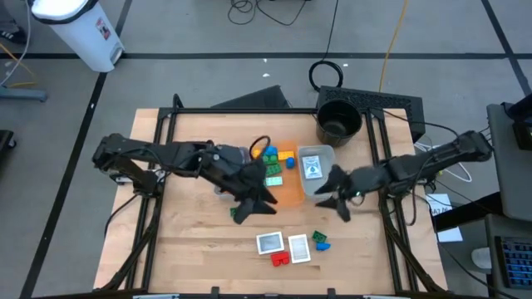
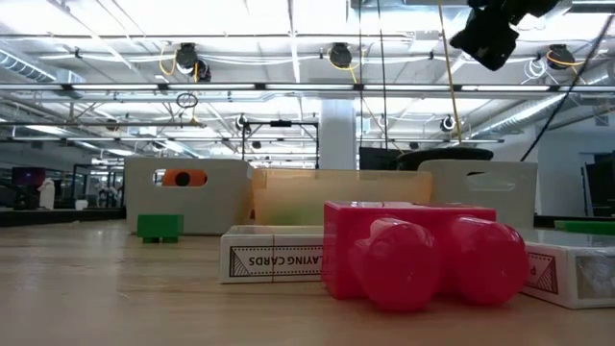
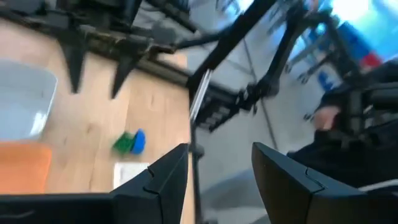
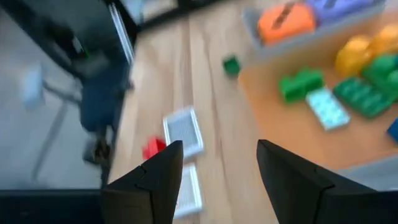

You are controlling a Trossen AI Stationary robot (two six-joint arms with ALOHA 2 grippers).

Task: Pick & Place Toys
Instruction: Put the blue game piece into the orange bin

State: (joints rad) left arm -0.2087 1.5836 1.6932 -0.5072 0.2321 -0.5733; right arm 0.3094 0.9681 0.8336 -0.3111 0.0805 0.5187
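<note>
The sorting is sitting partway through. The orange tray [image 1: 287,193] is already carrying several bricks [image 1: 273,170] — green, blue and yellow — and the grey tray [image 1: 314,152] beside it is holding a whitish card [image 1: 312,169]. An orange item is lying in a further grey tray [image 4: 292,37], seen from the right wrist.

Toys are still waiting on the bench [image 1: 191,249], near its front edge: two card packs [image 1: 270,242] lying flat, a red brick [image 1: 280,257] just beside them, and a small green-and-blue brick pair [image 1: 319,241] a little to the right. One green brick [image 1: 235,213] is also resting on the bench near the left arm.

The left gripper [image 1: 259,205] is hovering over the front corner of the orange tray, its fingers [image 3: 158,180] standing apart with nothing between them. The right gripper [image 1: 338,199] is hanging just in front of the grey tray, fingers [image 4: 292,180] likewise parted and empty.

Judged from this layout, roughly half the toys are placed — the front cluster is remaining to be picked. The black bucket [image 1: 338,121] is standing behind the trays.
</note>
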